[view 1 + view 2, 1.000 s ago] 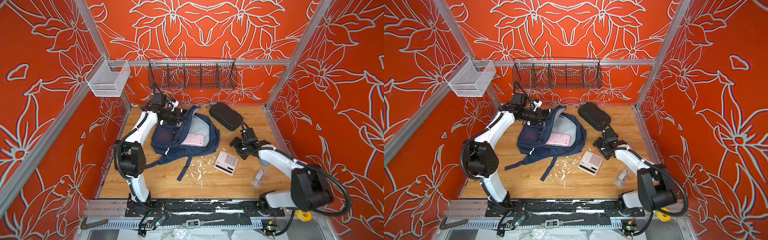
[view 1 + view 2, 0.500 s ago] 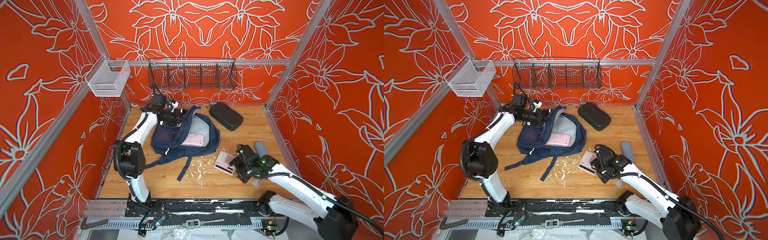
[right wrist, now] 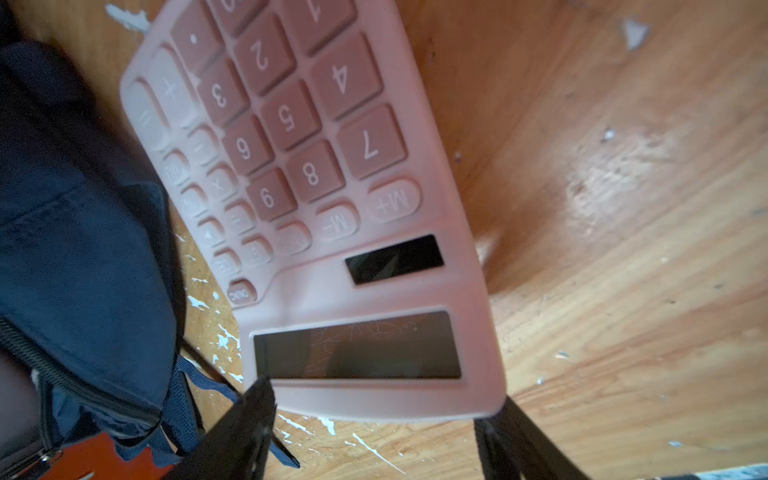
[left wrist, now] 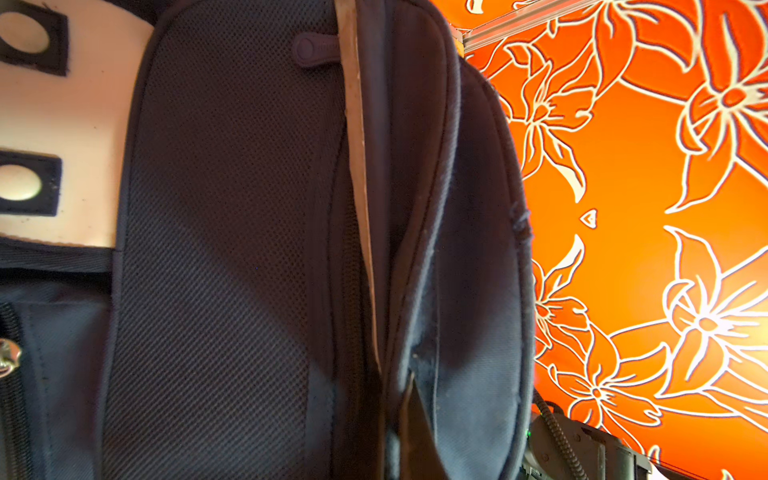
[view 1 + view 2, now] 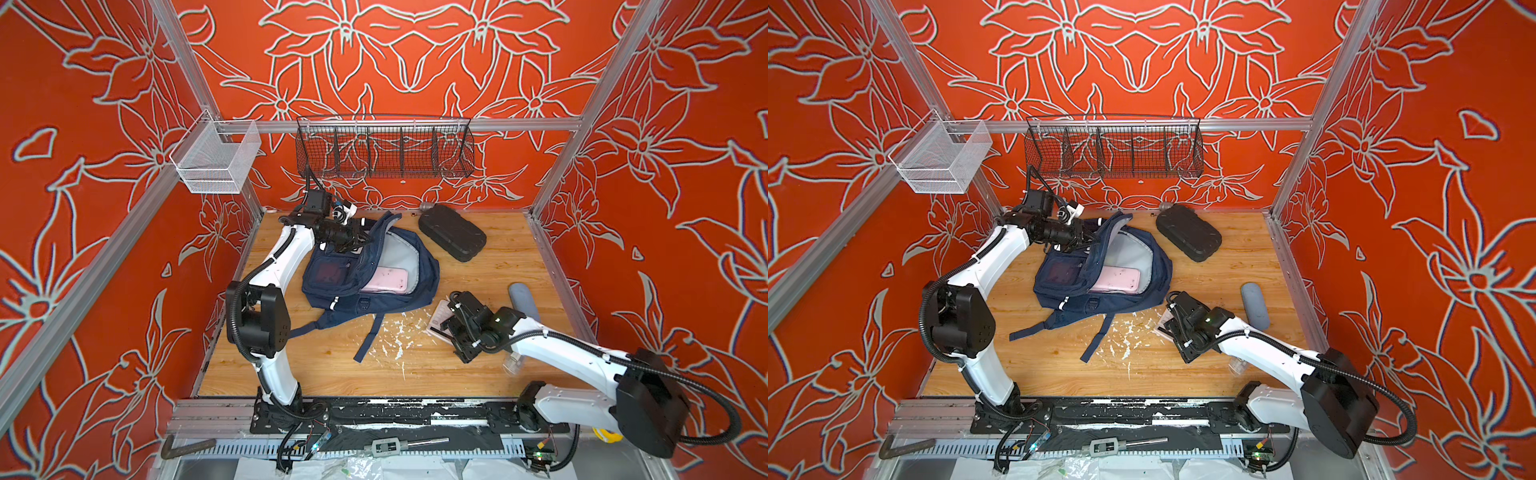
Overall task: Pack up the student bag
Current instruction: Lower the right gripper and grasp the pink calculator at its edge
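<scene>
Swinging across the bench [image 5: 332,365], right tool [image 3: 380,399] now straddles the pink calculator [image 3: 316,208], still unclenched; left tool [image 5: 358,241] grips student bag [image 5: 424,282] rim.

On the pink calculator [image 3: 316,208] I read keys 2 through 9, plus, M+ and M-; smaller keys blur.

**Open navy student bag [image 5: 353,301], left of centre**

A large navy-blue fabric backpack lies toward the far side with its zipped front pockets facing up. The main compartment gapes wide open, showing pale grey lining, and its far top edge is lifted. Two straps [image 5: 368,340] trail toward the near side.
</scene>
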Tool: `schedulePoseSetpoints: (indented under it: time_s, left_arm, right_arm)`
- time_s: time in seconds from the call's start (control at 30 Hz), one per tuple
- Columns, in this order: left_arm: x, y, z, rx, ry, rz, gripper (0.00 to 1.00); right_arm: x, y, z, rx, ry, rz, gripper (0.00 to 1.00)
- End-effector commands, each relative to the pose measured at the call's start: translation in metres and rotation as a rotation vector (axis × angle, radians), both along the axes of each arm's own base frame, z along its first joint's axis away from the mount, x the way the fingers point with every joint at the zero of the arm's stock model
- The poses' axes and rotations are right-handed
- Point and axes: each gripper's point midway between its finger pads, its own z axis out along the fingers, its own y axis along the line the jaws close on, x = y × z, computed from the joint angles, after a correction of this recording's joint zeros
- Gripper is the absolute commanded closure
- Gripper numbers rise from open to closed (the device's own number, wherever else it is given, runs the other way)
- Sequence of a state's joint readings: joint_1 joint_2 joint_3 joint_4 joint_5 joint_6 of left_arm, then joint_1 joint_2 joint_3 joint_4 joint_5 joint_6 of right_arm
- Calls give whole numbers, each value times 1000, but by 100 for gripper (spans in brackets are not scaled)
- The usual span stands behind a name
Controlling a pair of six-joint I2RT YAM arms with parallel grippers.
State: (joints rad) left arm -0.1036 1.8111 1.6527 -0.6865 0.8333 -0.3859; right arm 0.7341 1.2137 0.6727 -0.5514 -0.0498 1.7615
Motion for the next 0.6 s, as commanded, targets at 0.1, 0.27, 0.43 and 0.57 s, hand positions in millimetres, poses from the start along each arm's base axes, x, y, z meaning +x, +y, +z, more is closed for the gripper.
schedulePoseSetpoints:
  time_s: [0.1,0.27,0.43,0.57]
  left_arm:
    - [-3,4,21,-18,-53,-7,100]
    - [-2,4,19,-16,-45,-7,100]
    - [-2,4,16,-16,-34,-4,100]
    - [-1,4,17,-17,-35,2,100]
  right_arm:
    - [17,-15,-1,-49,-80,-155,35]
    - [14,-37,-4,-149,-101,-154,48]
    - [22,-51,-11,-155,-178,-192,69]
    - [27,-56,-14,-161,-206,-210,72]
